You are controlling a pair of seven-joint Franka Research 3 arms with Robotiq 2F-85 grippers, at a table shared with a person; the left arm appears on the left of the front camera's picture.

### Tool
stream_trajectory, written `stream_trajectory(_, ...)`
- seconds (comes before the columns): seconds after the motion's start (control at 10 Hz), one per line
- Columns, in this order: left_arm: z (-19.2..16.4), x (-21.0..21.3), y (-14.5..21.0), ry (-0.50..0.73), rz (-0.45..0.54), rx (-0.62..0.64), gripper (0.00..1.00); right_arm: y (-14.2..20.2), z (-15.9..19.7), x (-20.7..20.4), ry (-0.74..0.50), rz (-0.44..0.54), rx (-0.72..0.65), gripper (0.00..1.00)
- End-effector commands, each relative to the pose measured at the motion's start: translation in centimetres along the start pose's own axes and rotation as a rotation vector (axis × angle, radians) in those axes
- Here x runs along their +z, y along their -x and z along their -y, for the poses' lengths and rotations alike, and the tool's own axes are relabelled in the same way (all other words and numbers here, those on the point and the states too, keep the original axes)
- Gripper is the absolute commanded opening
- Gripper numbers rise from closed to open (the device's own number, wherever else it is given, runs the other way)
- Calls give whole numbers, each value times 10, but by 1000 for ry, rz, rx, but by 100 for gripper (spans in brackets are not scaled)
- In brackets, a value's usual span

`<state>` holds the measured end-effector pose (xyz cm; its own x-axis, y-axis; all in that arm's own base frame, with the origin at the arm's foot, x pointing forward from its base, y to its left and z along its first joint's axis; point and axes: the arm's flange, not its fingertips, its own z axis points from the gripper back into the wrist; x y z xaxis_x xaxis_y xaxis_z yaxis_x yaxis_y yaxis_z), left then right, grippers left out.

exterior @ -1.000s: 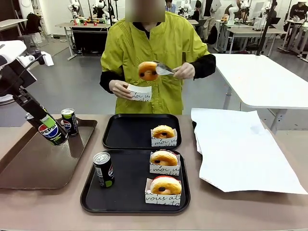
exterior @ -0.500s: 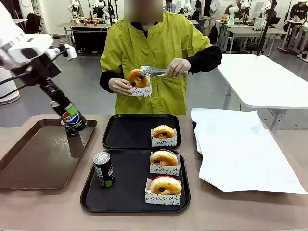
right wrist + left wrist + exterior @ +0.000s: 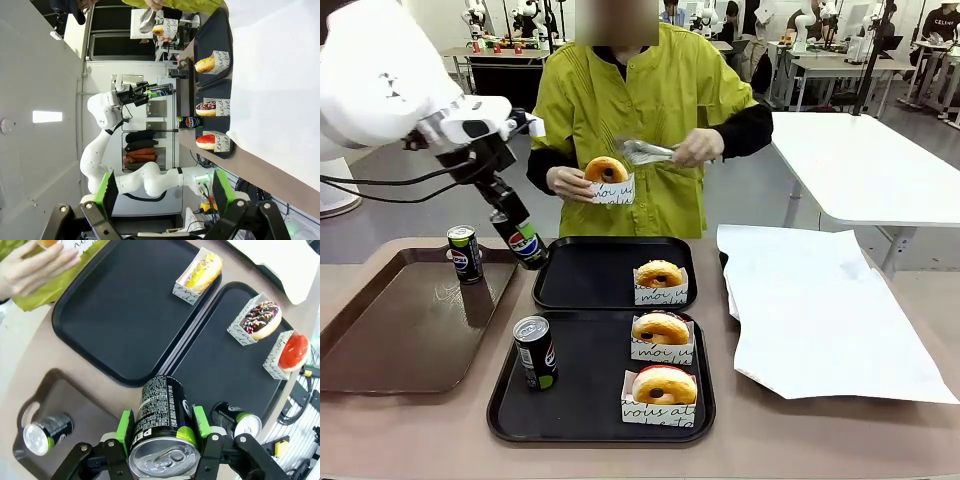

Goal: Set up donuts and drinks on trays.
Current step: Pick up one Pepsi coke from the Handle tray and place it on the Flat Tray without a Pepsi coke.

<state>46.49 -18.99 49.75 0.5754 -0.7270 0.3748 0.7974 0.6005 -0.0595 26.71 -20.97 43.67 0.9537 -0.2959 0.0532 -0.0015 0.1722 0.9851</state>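
Now the left gripper [image 3: 525, 243] hangs above the left rim of the far black tray [image 3: 582, 276], its green pads [image 3: 125, 426] clamped on a tilted black soda can [image 3: 526, 244]. A second ago that can was high over the brown tray [image 3: 390, 330], close beside the can [image 3: 465, 254] standing at that tray's far end; half a second ago it was directly above that can. It has since travelled right and off the brown tray, and the white arm has swung further into the front view.

The wrist camera looks down the held can [image 3: 161, 426] at both black trays. The far one carries a yellow-iced donut [image 3: 202, 272] in its paper sleeve. The near tray [image 3: 580, 400] carries a chocolate sprinkled donut [image 3: 261, 319], a red-iced donut [image 3: 293, 351] and an upright can [image 3: 536, 352] with green accents. None of these has moved over the second.

Across the table the person's hand [image 3: 567, 183] holds a sleeved donut [image 3: 606, 171] at chest height. A second ago that donut was still gripped in metal tongs [image 3: 645, 152] above the empty sleeve; it now sits in the sleeve, and the tongs are drawn just clear.

The right gripper [image 3: 162, 192] stands open, nothing between its fingers, away from the trays. White paper [image 3: 820, 310] covers the table's right side.
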Motion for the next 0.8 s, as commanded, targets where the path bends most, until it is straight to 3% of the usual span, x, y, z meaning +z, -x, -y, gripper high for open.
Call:
stream_trajectory(0.0, 1, 12, -1, 15, -21, 9, 58, 0, 0, -1, -22, 10, 11, 100)
stream_trajectory(0.1, 10, 31, 22, 33, -87, 20, 58, 0, 0, -1, -22, 10, 11, 100)
stream_trajectory(0.4, 78, 88, 114, 46, -184, -140, 58, 0, 0, -1, -22, 10, 11, 100)
stream_trajectory(0.7, 75, 87, 113, 31, -161, -116, 58, 0, 0, -1, -22, 10, 11, 100)
